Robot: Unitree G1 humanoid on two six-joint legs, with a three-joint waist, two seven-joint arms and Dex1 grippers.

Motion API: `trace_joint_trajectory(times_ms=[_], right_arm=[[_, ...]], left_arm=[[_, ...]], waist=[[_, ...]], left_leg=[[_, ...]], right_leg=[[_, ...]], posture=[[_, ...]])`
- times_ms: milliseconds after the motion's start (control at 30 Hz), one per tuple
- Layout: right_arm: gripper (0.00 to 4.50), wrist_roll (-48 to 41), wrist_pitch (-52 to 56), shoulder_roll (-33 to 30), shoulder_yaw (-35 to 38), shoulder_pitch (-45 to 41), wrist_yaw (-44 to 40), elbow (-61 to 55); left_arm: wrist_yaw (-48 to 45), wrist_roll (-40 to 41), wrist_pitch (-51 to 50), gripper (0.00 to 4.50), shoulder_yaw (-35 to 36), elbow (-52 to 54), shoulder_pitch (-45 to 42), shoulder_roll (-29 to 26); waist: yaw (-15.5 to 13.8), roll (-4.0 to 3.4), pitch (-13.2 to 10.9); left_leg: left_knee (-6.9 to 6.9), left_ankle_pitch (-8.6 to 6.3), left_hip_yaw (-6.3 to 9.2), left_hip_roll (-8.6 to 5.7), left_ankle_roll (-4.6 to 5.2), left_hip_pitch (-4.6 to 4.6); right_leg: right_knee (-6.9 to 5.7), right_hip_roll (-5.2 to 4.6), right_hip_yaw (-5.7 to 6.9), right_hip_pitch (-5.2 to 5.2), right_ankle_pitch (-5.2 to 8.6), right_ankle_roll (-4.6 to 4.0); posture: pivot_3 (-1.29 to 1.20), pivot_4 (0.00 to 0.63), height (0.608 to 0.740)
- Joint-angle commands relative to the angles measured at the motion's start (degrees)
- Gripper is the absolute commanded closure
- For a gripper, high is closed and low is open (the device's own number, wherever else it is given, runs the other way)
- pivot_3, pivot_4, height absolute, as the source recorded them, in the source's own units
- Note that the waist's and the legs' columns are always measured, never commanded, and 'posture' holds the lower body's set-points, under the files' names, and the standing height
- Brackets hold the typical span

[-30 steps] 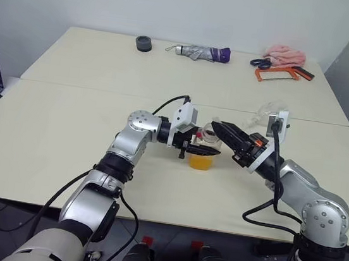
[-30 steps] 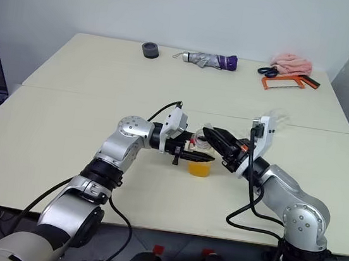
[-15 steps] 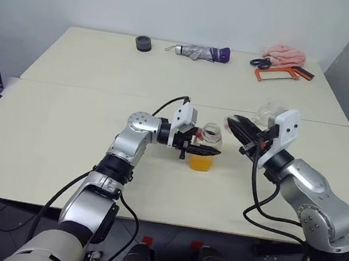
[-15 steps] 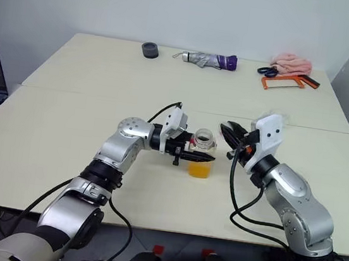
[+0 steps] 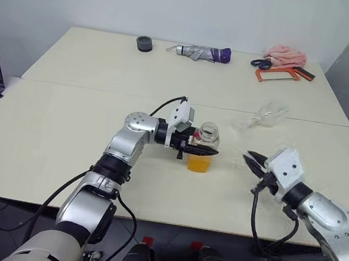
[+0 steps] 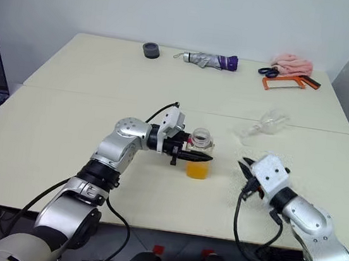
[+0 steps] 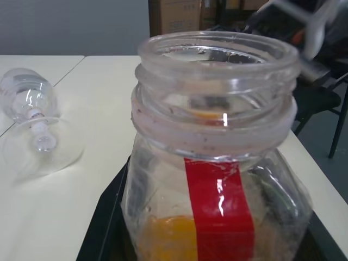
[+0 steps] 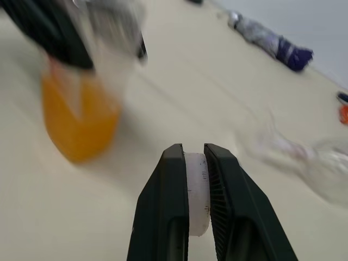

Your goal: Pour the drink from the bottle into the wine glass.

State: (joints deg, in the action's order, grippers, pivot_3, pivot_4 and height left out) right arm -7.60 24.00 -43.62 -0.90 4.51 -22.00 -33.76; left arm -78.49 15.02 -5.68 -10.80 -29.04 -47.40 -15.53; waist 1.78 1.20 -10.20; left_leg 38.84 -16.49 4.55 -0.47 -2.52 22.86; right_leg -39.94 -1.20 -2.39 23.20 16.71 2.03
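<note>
— How far along was the pour?

— Barely begun. The bottle [image 5: 202,148] stood uncapped on the counter [image 5: 72,131], drink [image 5: 200,163] low inside, the left pincer [image 5: 200,149] clamped on it. The right pincer [image 8: 191,190] was closed on a pale cap [image 8: 198,191].

— And the wine glass [image 5: 264,115]?

— Lying on its side, well apart — it needed righting first. The umbrella [image 5: 202,52], tape roll [image 5: 144,43] and saw [image 5: 282,73] lay far back, blocking nothing.

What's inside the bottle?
Orange drink fills the bottom part of the bottle; above it the bottle looks empty, and its mouth is open. The left gripper grips the bottle across its middle, so the black fingers cover a band of it.
</note>
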Motion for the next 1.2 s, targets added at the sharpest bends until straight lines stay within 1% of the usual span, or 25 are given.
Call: trace_joint_trajectory(times_ms=[33,200,400,567,700,800,833,900,1000,1100,1200], right_arm=[[4.29,8.7,-5.1,-2.1,0.2,3.1,1.4,2.1],[4.29,15.5,-6.5,-3.3,0.6,6.1,1.0,3.9],[4.29,13.3,-3.0,-1.9,2.4,8.0,-3.7,1.2],[2.58,11.1,-0.1,-1.3,3.3,7.8,-7.4,-1.9],[1.18,8.9,3.3,-2.8,3.4,8.8,-12.1,-5.8],[0.14,7.9,5.5,-3.4,3.8,8.3,-14.0,-8.1],[0.0,7.0,6.5,-3.5,3.9,7.4,-14.7,-9.2],[0.0,2.3,9.2,-0.8,3.7,1.4,-15.2,-12.0],[0.0,-3.9,13.4,5.2,-0.3,-10.7,-15.2,-12.3],[0.0,-5.0,16.1,9.8,-4.7,-19.0,-14.4,-9.0],[0.0,-3.3,16.6,15.2,-10.2,-27.0,-12.1,-2.1]], left_arm=[[-1.8,1.3,0.1,2.78,0.1,2.7,-1.0,0.2],[-2.9,1.1,0.1,2.78,0.0,3.0,-0.9,0.2],[-2.9,1.0,0.2,2.78,0.0,3.3,-0.7,0.2],[-1.7,0.9,0.5,2.78,0.6,3.0,-0.5,0.1],[0.1,1.0,0.3,2.78,1.5,3.4,0.0,-0.1],[2.0,1.3,0.2,2.78,2.3,3.6,0.3,-0.2],[3.1,1.6,0.0,2.78,3.0,3.7,0.4,-0.3],[7.2,1.6,-0.1,2.78,5.3,3.5,0.5,-0.8],[15.6,0.6,0.4,2.78,9.5,2.9,0.9,-2.1],[23.7,-0.4,1.0,2.79,12.8,1.4,1.2,-3.1],[35.7,-2.0,1.4,2.79,17.5,-2.0,0.9,-4.6]], waist=[[0.0,0.0,0.0],[0.1,0.0,0.0],[0.0,0.0,0.0],[0.0,0.0,0.0],[0.0,0.0,0.0],[0.0,0.0,0.0],[0.0,0.0,0.0],[0.4,0.01,0.0],[0.9,0.01,0.0],[0.8,0.0,0.0],[0.6,0.0,0.0]], left_leg=[[0.0,0.0,-0.03,0.0,0.0,-0.01],[0.0,0.0,-0.07,0.02,0.0,-0.04],[0.0,0.0,-0.04,0.02,0.0,-0.03],[0.0,0.0,0.0,0.02,0.0,-0.04],[0.01,0.0,0.04,0.02,0.0,-0.04],[0.01,0.0,0.07,0.03,0.0,-0.05],[0.02,0.0,0.09,0.03,0.0,-0.04],[0.02,0.0,0.09,0.04,0.0,-0.06],[0.01,0.0,0.09,0.14,0.0,-0.16],[0.02,0.01,0.23,0.16,-0.01,-0.16],[0.02,0.01,0.21,0.12,-0.01,-0.11]], right_leg=[[0.0,0.01,-0.01,0.0,0.0,0.0],[-0.01,0.04,-0.05,0.0,0.0,0.0],[-0.01,0.04,-0.04,-0.03,0.0,0.0],[-0.02,0.03,-0.04,-0.03,0.0,0.0],[-0.02,0.03,-0.04,-0.03,0.0,0.0],[-0.01,0.03,-0.05,-0.03,0.0,0.0],[-0.02,0.03,-0.04,-0.03,0.0,0.0],[-0.02,0.04,-0.07,-0.03,0.0,0.0],[-0.06,0.1,-0.09,-0.03,0.0,0.0],[-0.08,0.13,0.02,-0.05,0.0,0.0],[-0.06,0.01,0.01,-0.01,-0.01,-0.01]], posture=[[0.0,0.15,0.74],[0.0,0.15,0.74],[0.0,0.15,0.74],[0.0,0.15,0.74],[0.0,0.15,0.74],[0.0,0.15,0.74],[0.0,0.15,0.74],[0.0,0.15,0.74],[0.0,0.15,0.74],[0.0,0.15,0.74],[0.0,0.15,0.74]])
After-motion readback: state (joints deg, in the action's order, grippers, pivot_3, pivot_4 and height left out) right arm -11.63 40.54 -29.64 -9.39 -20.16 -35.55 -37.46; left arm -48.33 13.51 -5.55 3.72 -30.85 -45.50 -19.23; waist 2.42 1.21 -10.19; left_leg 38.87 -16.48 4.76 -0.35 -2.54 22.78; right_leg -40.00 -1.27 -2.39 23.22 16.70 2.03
